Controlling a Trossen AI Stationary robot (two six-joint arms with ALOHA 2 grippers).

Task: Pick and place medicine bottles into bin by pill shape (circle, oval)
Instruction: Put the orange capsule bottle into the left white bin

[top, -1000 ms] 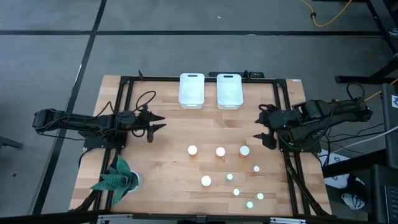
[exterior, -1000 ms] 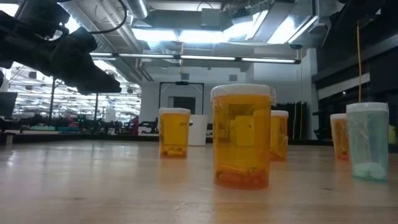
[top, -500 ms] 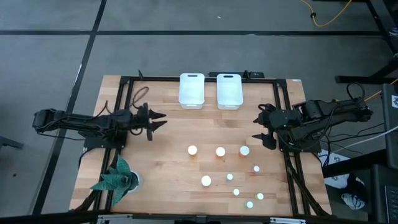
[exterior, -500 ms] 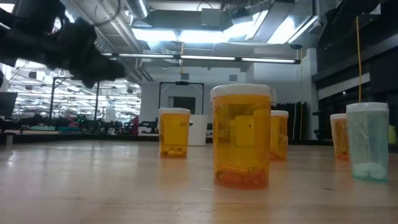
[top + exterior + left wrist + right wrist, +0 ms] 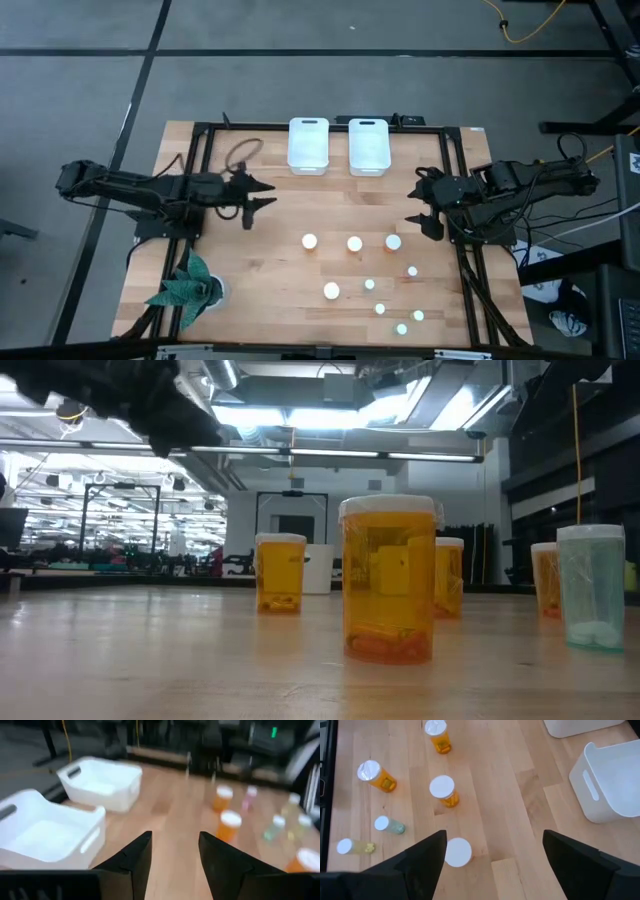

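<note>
Left claw (image 5: 262, 195) over bare table (image 5: 270, 270), bins (image 5: 308, 145) near far edge

Upright on the wooden tabletop, white caps up: four larger orange medicine bottles (image 5: 354, 243), three in a row at mid-table and a fourth (image 5: 331, 291) set apart nearer the front edge. Scattered to the right and front of them, five smaller pale green or clear bottles (image 5: 380, 309), loosely spaced, none touching. Beyond the row, well apart at the far edge, two empty white bins (image 5: 308, 145) side by side.
</note>
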